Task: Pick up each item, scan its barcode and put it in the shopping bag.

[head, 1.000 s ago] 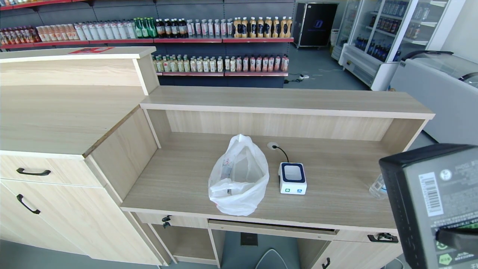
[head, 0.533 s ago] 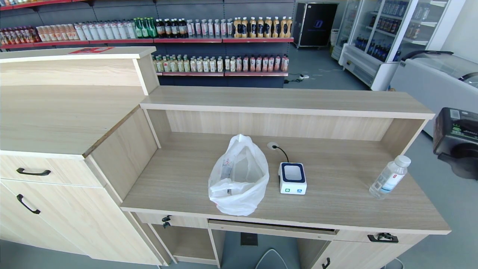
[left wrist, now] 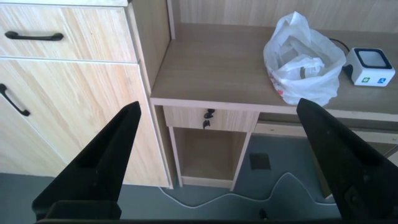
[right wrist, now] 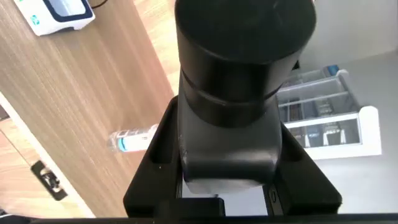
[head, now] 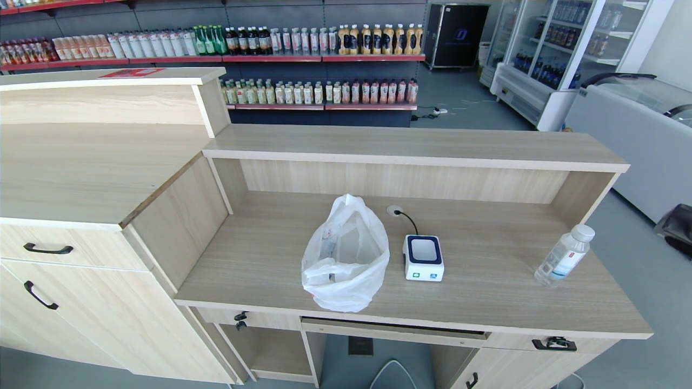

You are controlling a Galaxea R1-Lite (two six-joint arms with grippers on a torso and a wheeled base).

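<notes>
Well, your left gripper [left wrist: 217,104] hangs with its jaws spread and empty, well left of the scanner [head: 423,257]. The shopping bag [head: 346,259] sits just left of the scanner. Well right of it stands the water bottle [head: 564,255], upright, apart from both grippers. It is probably light, smooth and slightly squashy, so grip it mid-body. Your right gripper [right wrist: 230,143] is holding a black item.

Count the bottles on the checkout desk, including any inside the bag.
2. One clear bottle stands near the right end of the desk, right of the scanner. A second bottle lies inside the shopping bag; its folds may hide more.
</notes>
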